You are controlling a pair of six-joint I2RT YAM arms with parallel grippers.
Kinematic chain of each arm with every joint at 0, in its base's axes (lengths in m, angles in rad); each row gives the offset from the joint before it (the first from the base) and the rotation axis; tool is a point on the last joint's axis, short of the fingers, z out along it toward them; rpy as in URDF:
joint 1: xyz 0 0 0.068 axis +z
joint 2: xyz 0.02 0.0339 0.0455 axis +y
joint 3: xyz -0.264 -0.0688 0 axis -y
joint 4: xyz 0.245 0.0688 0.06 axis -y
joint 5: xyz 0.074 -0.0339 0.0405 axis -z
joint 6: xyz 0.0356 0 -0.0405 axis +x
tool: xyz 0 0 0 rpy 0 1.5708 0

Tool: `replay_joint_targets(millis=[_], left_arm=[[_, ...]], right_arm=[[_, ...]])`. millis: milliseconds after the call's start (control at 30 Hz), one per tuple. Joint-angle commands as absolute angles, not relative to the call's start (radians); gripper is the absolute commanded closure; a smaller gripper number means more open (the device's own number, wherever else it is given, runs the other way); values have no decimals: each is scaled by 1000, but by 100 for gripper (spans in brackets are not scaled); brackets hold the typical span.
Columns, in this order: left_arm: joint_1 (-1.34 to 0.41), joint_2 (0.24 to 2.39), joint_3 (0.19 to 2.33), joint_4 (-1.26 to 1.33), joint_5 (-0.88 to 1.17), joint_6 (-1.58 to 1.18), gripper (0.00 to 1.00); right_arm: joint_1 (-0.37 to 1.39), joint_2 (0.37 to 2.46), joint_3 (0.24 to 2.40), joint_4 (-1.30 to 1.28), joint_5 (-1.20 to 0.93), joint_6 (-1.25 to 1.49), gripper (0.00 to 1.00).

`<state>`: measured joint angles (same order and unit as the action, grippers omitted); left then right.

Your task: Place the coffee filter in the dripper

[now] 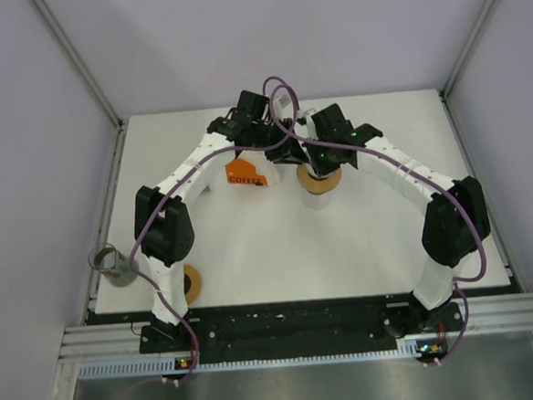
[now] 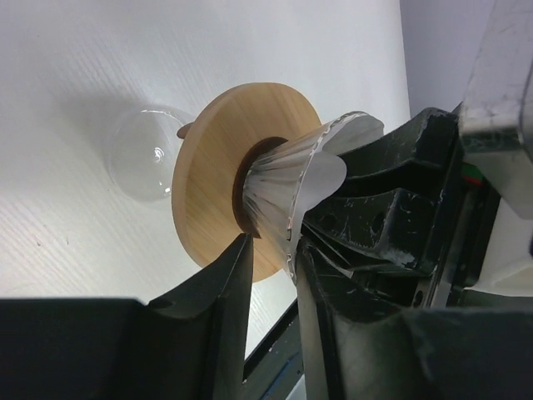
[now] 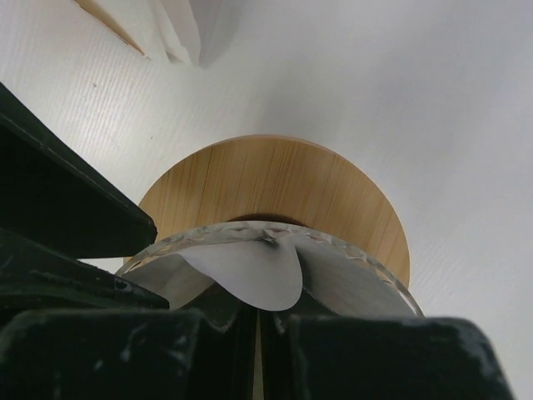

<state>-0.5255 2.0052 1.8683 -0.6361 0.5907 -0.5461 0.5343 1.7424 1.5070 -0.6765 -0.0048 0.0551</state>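
Coffee filter sits as a white curled sheet inside the glass cone of the dripper, its rounded lobe lying against the ribbed wall just under the rim. You can see the dripper's wooden collar behind the cone, above the white table.

Your right gripper, at the bottom of the right wrist view, has its fingers pressed together on the lower edge of the paper, with only a thin seam between them. Your left gripper stands partly apart at the lower middle of the left wrist view. The glass rim of the dripper is in the gap between its fingers. You cannot tell from this view whether either finger touches the glass.

The left wrist view shows you a clear glass dome at the left, just beyond the collar; whether it is joined to the dripper is unclear. Only the right wrist view shows white folded paper at the upper left.

The top view alone gives you the orange box just left of the dripper. It also shows a grey cup at the left edge, its contents not visible, and a wooden ring near the left arm's base.
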Motion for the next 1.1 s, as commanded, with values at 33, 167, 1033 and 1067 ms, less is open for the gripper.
replay_joint_targets(millis=[33,167,1033,1067], left_arm=[[-540,2008,1865,-606,597,-526,73],[-538,1994,1841,-604,588,-517,80],[-540,1944,1859,-601,540,-466,72],[-540,1942,1861,-601,540,-465,71]], right_arm=[[538,1753,1473,-686,-58,34,100],[535,1704,1499,-684,-60,32,100],[476,1508,1557,-637,-49,-44,83],[477,1505,1557,-637,-46,-48,83]])
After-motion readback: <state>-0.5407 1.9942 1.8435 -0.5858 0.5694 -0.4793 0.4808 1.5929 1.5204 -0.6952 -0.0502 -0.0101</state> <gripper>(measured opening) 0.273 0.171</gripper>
